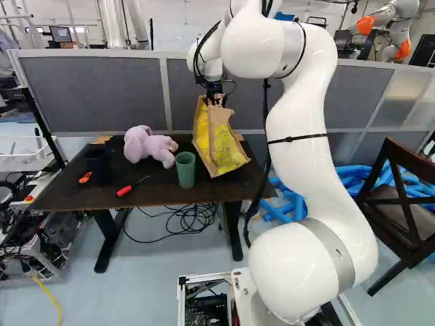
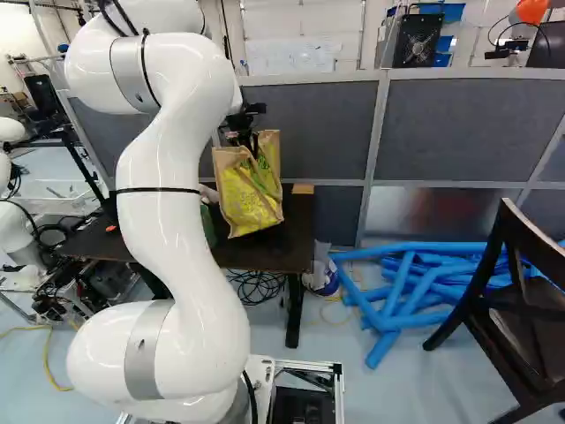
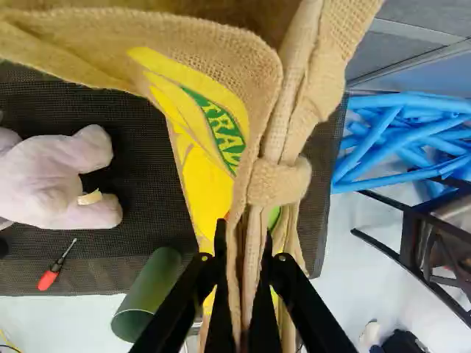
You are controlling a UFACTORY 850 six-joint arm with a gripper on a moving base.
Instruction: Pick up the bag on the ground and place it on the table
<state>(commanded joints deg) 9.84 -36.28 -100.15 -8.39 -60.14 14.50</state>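
the gripper (image 2: 252, 147) grips the bag (image 1: 223, 147) over the surface (image 1: 155, 193); in the left base view, a green cup (image 1: 185, 171) stands at the bag's eight o'clock.

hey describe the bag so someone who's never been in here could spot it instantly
Find the dark rectangular table before the grey panelled partition. At its right end in the left base view, a black two-fingered tool grips a tan woven bag with yellow printed sides by its handles. Unlike the smooth green cup and lavender plush toy nearby, it is woven and taller.
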